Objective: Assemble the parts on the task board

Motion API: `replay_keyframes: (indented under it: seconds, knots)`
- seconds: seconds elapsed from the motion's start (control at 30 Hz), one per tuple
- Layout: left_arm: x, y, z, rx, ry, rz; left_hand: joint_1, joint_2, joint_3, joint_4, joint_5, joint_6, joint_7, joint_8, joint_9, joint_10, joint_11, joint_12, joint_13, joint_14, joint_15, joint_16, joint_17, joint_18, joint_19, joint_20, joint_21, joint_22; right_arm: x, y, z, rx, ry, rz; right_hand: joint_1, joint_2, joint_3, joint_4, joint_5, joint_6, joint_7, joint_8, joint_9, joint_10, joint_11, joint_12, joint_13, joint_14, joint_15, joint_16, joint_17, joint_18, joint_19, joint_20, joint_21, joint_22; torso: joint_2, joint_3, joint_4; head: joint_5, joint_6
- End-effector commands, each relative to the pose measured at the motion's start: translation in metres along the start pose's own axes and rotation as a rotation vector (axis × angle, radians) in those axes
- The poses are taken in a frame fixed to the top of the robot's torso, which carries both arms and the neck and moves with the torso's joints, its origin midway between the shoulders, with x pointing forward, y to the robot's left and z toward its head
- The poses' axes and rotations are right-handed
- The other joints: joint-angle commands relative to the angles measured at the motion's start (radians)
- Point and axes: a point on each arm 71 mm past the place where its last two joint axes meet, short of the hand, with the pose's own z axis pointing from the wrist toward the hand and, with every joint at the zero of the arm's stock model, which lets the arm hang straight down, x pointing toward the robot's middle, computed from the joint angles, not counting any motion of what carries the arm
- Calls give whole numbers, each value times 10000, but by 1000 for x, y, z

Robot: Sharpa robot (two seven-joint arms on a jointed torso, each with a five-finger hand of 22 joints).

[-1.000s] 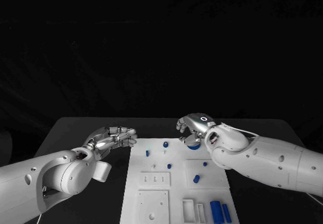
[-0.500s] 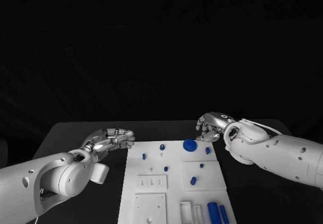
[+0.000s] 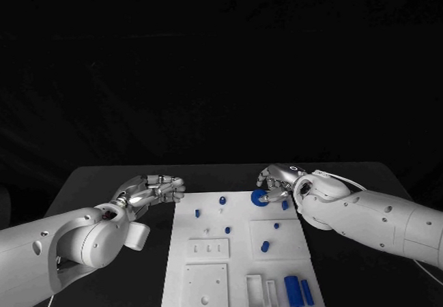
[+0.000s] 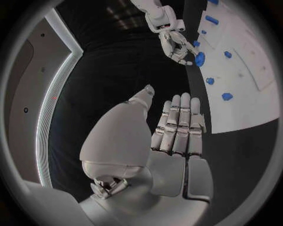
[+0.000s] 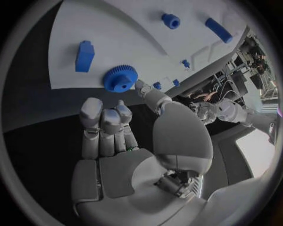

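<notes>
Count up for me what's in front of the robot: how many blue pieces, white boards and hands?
Blue parts: 9
Task board: 1
Hands: 2, left hand and right hand
Total: 12

The black surface (image 3: 104, 182) carries one white task board (image 3: 210, 229), a long plate lying flat at its middle and running from near the robot toward the far edge. Bare dark surface flanks the board on both long sides and shows as a strip beyond its far end.
</notes>
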Motion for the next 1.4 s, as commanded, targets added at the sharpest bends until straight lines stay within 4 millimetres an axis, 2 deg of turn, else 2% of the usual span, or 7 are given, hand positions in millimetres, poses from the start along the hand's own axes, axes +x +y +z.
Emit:
replay_keyframes:
  seconds: [0.03,0.17,0.37,0.87,1.13,1.3,1.4]
  knots:
    - [3,-2,1,166,248,8,85,22,-40,16,-45,57,-15,-47,-14,82,-10,-35,5,78,19,-47,12,70,-8,50,-57,15,5,1,1,-167,239,-263,-105,49,51,-42,65,-54,41,-37,-12,165,-50,205,141,-27,-64,63,76,849,-15,-86,92,228,3,-26,2,12,-30]
    - [3,-2,1,160,252,11,86,23,-45,20,-45,57,-14,-48,-15,82,-10,-38,4,77,19,-50,13,69,-8,51,-58,15,8,-1,0,-108,296,-300,-115,68,60,-45,77,-39,41,-26,-4,221,-50,327,224,-32,-64,75,128,849,-24,-97,139,226,0,-32,4,21,-68]
    - [2,-2,1,148,241,39,88,24,-51,24,-46,55,-13,-51,-17,83,-9,-41,3,78,19,-53,15,69,-9,51,-60,16,10,-3,0,-58,364,-396,-121,91,77,-44,85,-24,49,-16,3,240,-43,399,267,-35,-58,84,177,849,-34,-108,180,224,-9,-15,-30,49,-112]
    - [3,-2,1,124,260,42,87,30,-73,49,-47,47,-9,-61,-26,82,-6,-54,-1,80,20,-64,22,68,-9,51,-64,20,19,-6,1,64,715,-466,-46,245,319,-15,76,66,66,30,29,180,-24,472,268,-46,-37,65,324,849,-97,-118,292,209,-13,-11,-22,55,-170]
    - [4,-2,1,121,286,38,88,34,-81,61,-47,46,-8,-64,-29,83,-5,-59,-3,81,21,-68,25,68,-8,51,-66,22,27,-6,1,213,1403,-615,-229,339,450,162,-84,266,53,127,73,150,-34,506,237,-37,-44,21,431,849,-139,-93,379,201,-17,-18,-29,67,-203]
    - [4,-2,1,110,289,37,92,34,-84,63,-46,46,-8,-65,-30,82,-5,-62,-3,82,20,-70,26,68,-8,51,-66,22,30,-8,-1,170,1508,-1211,-188,424,549,164,-151,311,40,144,81,150,-46,528,236,-32,-57,-1,470,849,-164,-95,403,198,-20,-18,-23,57,-230]
    - [4,-1,1,107,295,37,96,33,-87,66,-46,45,-7,-67,-32,81,-4,-65,-4,82,20,-72,28,68,-8,50,-67,23,36,-7,-2,134,1531,-1483,-129,398,618,116,-138,330,34,149,83,146,-52,536,228,-27,-62,-12,496,849,-180,-96,421,198,-19,-18,-24,50,-239]
